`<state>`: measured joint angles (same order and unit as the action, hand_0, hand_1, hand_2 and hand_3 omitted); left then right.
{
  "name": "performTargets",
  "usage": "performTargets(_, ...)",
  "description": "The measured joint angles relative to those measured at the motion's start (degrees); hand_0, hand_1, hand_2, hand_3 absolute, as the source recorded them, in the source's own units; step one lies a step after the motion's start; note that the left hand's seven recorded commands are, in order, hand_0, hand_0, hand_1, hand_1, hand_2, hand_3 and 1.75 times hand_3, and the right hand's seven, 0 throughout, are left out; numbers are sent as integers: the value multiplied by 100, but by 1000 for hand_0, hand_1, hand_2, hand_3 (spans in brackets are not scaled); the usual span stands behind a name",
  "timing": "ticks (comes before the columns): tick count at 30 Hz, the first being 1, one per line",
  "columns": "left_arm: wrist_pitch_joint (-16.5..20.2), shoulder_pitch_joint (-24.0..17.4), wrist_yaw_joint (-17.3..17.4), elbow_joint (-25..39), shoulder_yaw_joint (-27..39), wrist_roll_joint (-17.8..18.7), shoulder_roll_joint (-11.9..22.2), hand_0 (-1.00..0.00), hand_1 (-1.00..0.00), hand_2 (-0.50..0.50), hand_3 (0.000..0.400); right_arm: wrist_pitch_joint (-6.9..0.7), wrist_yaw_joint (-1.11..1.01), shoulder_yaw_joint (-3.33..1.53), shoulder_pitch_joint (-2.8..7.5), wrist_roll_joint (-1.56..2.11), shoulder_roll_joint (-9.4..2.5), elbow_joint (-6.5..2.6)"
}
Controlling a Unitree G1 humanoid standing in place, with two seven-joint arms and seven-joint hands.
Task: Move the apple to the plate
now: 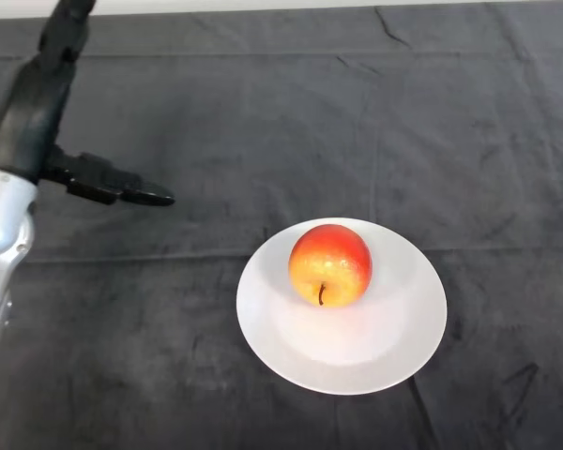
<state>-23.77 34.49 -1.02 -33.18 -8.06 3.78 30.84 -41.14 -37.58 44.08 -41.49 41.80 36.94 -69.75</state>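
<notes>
A red and yellow apple rests on the white plate in the lower middle of the head view, its stem facing me. My left hand is far to the left of the plate, raised over the cloth. Its fingers stretch up toward the top edge and the thumb sticks out to the right. The hand is open and holds nothing.
A dark wrinkled cloth covers the whole table. A pale strip of the far edge shows along the top of the view.
</notes>
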Motion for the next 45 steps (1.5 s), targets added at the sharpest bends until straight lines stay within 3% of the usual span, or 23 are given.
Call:
performTargets(12,-13,-249,37,9,532,177,182,0,0,0,0,0,0,0,0,0,0,0)
performTargets(25,-335,-466,207,-2,1167,402,532,0,0,0,0,0,1,0,0,0,0,0)
performTargets(33,-482,-516,312,-359,1597,469,616,0,0,0,0,0,2,0,0,0,0,0)
performTargets(45,-808,-872,371,-1011,2072,469,1055,0,0,0,0,-1,3,0,0,0,0,0)
